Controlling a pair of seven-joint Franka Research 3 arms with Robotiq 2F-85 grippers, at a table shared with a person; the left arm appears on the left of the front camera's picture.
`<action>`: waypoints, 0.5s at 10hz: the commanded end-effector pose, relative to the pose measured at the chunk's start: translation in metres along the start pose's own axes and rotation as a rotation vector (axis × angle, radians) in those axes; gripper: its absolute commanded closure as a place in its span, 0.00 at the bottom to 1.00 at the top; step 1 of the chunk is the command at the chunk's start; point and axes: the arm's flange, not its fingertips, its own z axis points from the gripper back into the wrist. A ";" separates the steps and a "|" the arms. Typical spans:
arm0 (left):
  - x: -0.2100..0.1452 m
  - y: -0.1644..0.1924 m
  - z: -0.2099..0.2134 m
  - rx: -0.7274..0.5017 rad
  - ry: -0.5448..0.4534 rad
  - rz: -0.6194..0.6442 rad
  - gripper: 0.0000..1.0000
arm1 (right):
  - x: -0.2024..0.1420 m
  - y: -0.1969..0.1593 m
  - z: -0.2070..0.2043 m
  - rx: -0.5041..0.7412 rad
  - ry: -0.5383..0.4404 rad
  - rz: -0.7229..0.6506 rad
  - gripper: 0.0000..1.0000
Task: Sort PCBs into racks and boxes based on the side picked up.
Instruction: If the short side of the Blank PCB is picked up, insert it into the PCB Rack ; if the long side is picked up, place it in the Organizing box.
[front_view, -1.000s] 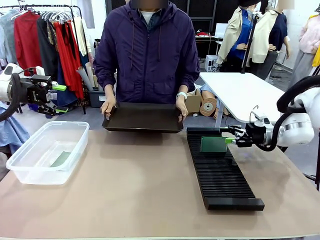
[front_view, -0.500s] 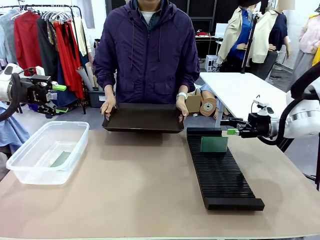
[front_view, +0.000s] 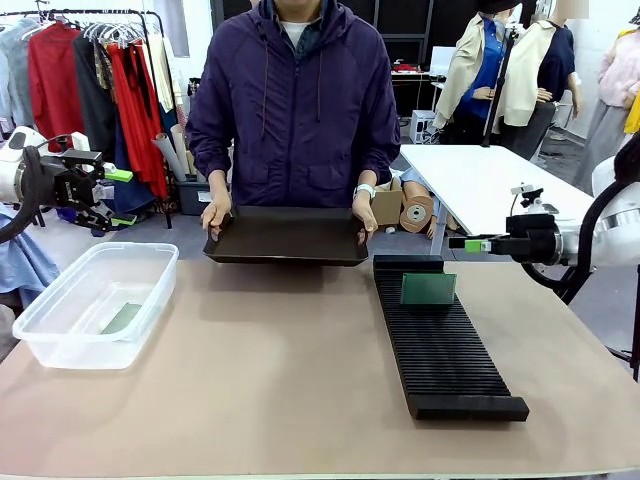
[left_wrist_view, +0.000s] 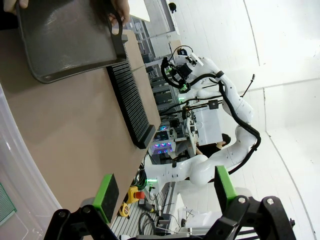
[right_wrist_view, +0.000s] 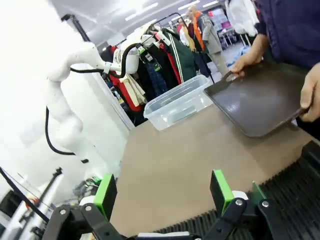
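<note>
- The rack (front_view: 440, 335), a long black slotted strip, lies on the table (front_view: 280, 380) and serves as landmark; it runs from the far edge toward the robot's side.
- One PCB (front_view: 428, 288) stands upright on edge in the rack's far slots, near the end closest to the person. Judging by the task, it is slotted there because of the face it was picked by.
- A second PCB (front_view: 122, 318) lies flat on the floor of the clear box (front_view: 95, 303), which sits well to the left of the rack. It probably counts as the other sorting outcome.
- The right gripper (front_view: 470, 244) hangs above and just to the right of the rack's far end, clear of the standing board. Its jaws are spread wide and hold nothing; the right wrist view shows both green pads (right_wrist_view: 220, 190) apart with only table and rack slots between them.
- The left gripper (front_view: 118, 195) hovers far left of the rack, above and behind the box, jaws likewise wide apart and empty; the left wrist view shows open air between its pads (left_wrist_view: 107, 195).
- The person's hands (front_view: 216, 212) hold a shallow black tray (front_view: 288, 240) just left of the rack's far end, tilted slightly toward the robot. Its inside looks bare, so the supply of boards seems used up, or the tray is being offered or taken away; I cannot tell which.
</note>
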 end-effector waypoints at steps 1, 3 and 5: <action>-0.002 -0.002 0.001 -0.001 -0.003 -0.002 0.00 | 0.008 0.020 -0.005 -0.042 0.013 -0.185 0.00; -0.002 -0.002 0.001 -0.001 -0.003 -0.002 0.00 | 0.018 0.039 -0.007 -0.039 -0.028 -0.362 0.00; -0.002 -0.002 0.001 -0.001 -0.003 -0.002 0.00 | 0.029 0.060 -0.012 -0.064 -0.014 -0.447 0.00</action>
